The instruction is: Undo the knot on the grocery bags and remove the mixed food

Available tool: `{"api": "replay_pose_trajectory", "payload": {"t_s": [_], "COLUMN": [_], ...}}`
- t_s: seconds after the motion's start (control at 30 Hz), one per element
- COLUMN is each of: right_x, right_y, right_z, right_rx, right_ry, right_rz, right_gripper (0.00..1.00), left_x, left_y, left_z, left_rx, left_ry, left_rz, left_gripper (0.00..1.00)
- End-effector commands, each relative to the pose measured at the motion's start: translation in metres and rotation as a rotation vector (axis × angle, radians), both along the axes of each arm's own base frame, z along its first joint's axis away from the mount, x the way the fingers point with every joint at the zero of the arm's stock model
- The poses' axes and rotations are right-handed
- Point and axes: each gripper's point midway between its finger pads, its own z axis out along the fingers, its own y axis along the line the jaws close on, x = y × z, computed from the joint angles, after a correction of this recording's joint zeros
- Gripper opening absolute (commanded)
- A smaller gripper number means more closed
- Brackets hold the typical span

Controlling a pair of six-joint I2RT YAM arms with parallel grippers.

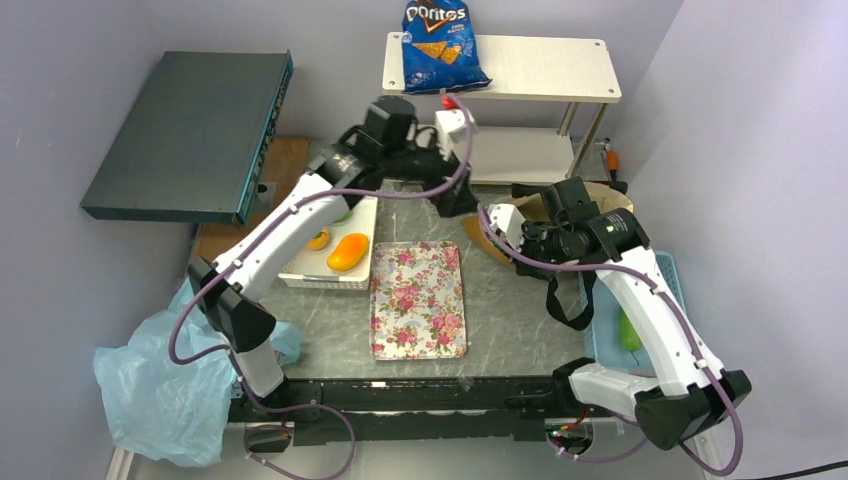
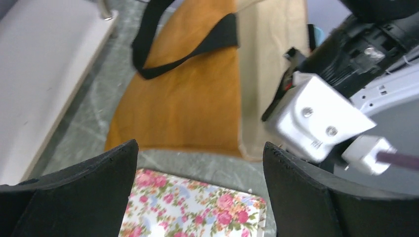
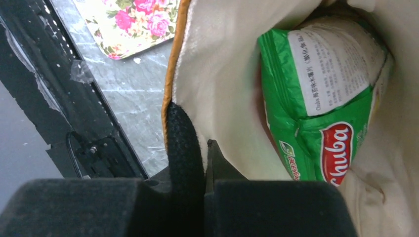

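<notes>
The tray [image 1: 418, 300] lies mid-way on the table [image 1: 510, 310], with a basket [image 1: 320, 279] holding the mango [image 1: 347, 252] to its left. Behind it to the right lies the tote [image 2: 188, 98], a chip bag [image 3: 321, 123] inside. A Doritos bag [image 1: 440, 40] tops the shelf [image 1: 545, 68] behind.

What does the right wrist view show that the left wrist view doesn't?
Right wrist only: the tote's cream inside with the green chip bag lying in it, and the right fingers shut on the tote's rim. Left wrist only: the tote's orange outside, the black strap looped across it, the white shelf, the right arm, and the left fingers open. Both: the tote, the floral tray and the marble table.
</notes>
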Motion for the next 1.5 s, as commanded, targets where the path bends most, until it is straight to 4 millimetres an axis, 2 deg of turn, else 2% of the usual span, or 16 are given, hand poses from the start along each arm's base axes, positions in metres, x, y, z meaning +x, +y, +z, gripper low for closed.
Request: {"api": "replay_pose_trajectory", "payload": {"t_s": [0.0, 0.13, 0.3, 0.43, 0.5, 0.57, 0.6, 0.67, 0.7, 0.87, 1.0, 1.13, 1.17, 1.23, 1.33, 1.47], "right_x": [-0.010, -0.019, -0.028, -0.031, -0.034, -0.034, -0.034, -0.032, -0.029, -0.020, -0.010, 0.008, 0.012, 0.019, 0.031, 0.043], "right_y": [-0.007, -0.014, -0.019, -0.018, -0.016, -0.013, -0.012, -0.009, -0.008, -0.008, -0.018, -0.044, -0.051, -0.063, -0.077, -0.084], "right_z": [0.011, 0.015, 0.012, 0.012, 0.014, 0.024, 0.030, 0.044, 0.052, 0.098, 0.133, 0.120, 0.116, 0.120, 0.132, 0.140], "right_rx": [-0.008, -0.009, -0.010, 0.005, 0.021, 0.053, 0.072, 0.112, 0.129, 0.207, 0.237, 0.110, 0.083, 0.054, 0.033, 0.004], "right_ry": [-0.079, -0.121, -0.123, -0.111, -0.100, -0.115, -0.127, -0.146, -0.158, -0.234, -0.335, -0.400, -0.423, -0.497, -0.599, -0.660], "right_rz": [0.038, 0.036, 0.016, 0.001, 0.002, -0.024, -0.033, -0.076, -0.098, -0.208, -0.303, -0.404, -0.429, -0.482, -0.546, -0.579], "right_gripper": [0.00, 0.03, 0.09, 0.13, 0.28, 0.50, 0.57, 0.68, 0.70, 0.71, 0.65, 0.52, 0.52, 0.56, 0.69, 0.71], "left_x": [-0.020, -0.009, -0.013, -0.023, -0.023, -0.019, -0.017, -0.014, -0.014, -0.023, -0.035, -0.041, -0.041, -0.043, -0.045, -0.047], "left_y": [-0.036, -0.051, -0.060, -0.060, -0.061, -0.060, -0.060, -0.056, -0.054, -0.049, -0.046, -0.045, -0.046, -0.046, -0.044, -0.040], "left_z": [0.025, 0.004, -0.025, -0.017, -0.016, -0.022, -0.027, -0.034, -0.038, -0.051, -0.058, -0.059, -0.059, -0.058, -0.061, -0.059], "left_rx": [-0.040, 0.002, 0.084, 0.026, 0.028, 0.065, 0.085, 0.108, 0.115, 0.143, 0.143, 0.146, 0.144, 0.144, 0.154, 0.157], "left_ry": [-0.095, -0.060, -0.038, -0.042, -0.049, -0.030, -0.021, -0.019, -0.017, 0.009, 0.034, 0.037, 0.034, 0.026, 0.023, 0.016], "left_rz": [-0.052, -0.007, -0.016, -0.060, -0.056, -0.041, -0.035, -0.014, -0.008, -0.033, -0.068, -0.080, -0.083, -0.092, -0.096, -0.096], "left_gripper": [0.96, 0.94, 0.88, 0.87, 0.84, 0.74, 0.66, 0.59, 0.57, 0.53, 0.53, 0.52, 0.52, 0.52, 0.52, 0.52]}}
